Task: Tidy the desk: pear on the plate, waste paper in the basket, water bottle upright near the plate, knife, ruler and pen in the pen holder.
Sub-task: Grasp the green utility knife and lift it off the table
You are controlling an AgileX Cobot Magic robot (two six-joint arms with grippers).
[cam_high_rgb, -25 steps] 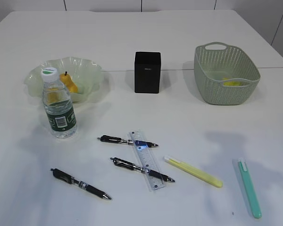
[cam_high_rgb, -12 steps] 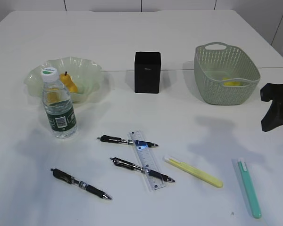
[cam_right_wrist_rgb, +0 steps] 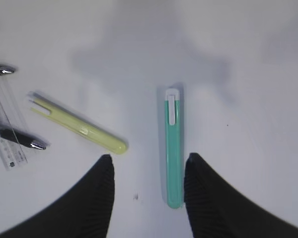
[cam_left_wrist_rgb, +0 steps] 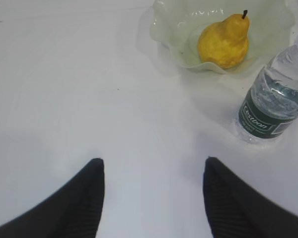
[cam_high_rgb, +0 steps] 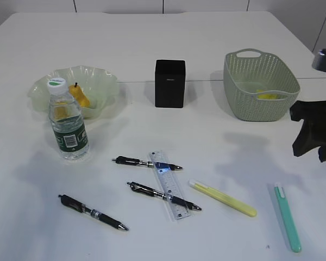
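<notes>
The pear (cam_high_rgb: 79, 97) lies in the ruffled green plate (cam_high_rgb: 100, 79), and the water bottle (cam_high_rgb: 68, 128) stands upright just in front. Yellow waste paper (cam_high_rgb: 269, 95) sits inside the basket (cam_high_rgb: 258, 84). The black pen holder (cam_high_rgb: 169, 83) stands at mid back. The clear ruler (cam_high_rgb: 169, 185) lies among three black pens (cam_high_rgb: 146, 162). A slim teal knife (cam_right_wrist_rgb: 173, 148) lies flat, on the desk below my right gripper; the gripper hovers open and empty. My left gripper (cam_left_wrist_rgb: 153, 166) is open over bare desk, short of the bottle (cam_left_wrist_rgb: 270, 106).
A slim yellow-green knife-like stick (cam_high_rgb: 223, 198) lies between the ruler and the teal knife (cam_high_rgb: 287, 216). One pen (cam_high_rgb: 92, 212) lies alone at the front left. The right arm (cam_high_rgb: 315, 128) hangs beside the basket's right end.
The right gripper has come in from the right edge, moving left over the table above the teal knife. Nothing on the desk has moved.
</notes>
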